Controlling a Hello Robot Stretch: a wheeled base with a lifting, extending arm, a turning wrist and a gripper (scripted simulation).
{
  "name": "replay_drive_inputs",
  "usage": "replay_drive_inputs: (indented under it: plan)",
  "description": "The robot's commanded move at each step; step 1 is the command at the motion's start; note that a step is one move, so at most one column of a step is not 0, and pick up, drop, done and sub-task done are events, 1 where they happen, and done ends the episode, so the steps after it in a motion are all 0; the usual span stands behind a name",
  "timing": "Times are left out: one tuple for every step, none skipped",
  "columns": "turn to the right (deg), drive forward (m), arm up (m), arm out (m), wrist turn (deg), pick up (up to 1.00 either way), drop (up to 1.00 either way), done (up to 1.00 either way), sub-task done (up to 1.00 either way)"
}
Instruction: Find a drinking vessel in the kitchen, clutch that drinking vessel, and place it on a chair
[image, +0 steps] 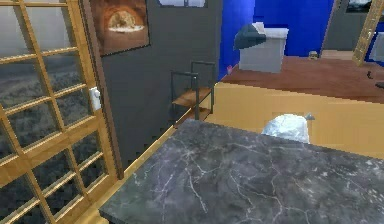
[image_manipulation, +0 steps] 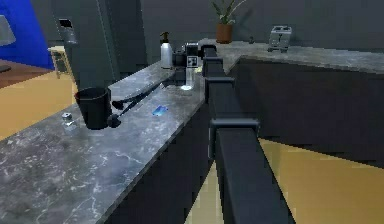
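You have the grey marble counter (image_manipulation: 70, 170) as your landmark, with the arm (image_manipulation: 235, 150) reaching out along its edge and the gripper (image_manipulation: 120, 110) low over its top, fingers pointing at the black cup (image_manipulation: 93, 107). That cup, your drinking vessel, stands upright on the counter right by the fingertips; you cannot tell whether they touch it, whether the gripper holds anything, or how the jaws are set. A white bottle (image_manipulation: 166, 50) stands farther along the counter, and a small blue thing (image_manipulation: 160, 112) lies near its edge.
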Motion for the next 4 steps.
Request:
replay_drive_inputs:
  plan:
    - [0.0, 0.0, 0.0, 0.0, -27.0, 0.0, 0.0, 0.0, 0.0]
    - [0.0, 0.0, 0.0, -0.46, 0.0, 0.0, 0.0, 0.0, 0.0]
    - [-45.0, 0.0, 0.0, 0.0, 0.0, 0.0, 0.0, 0.0, 0.0]
    - [-18.0, 0.0, 0.0, 0.0, 0.0, 0.0, 0.0, 0.0, 0.0]
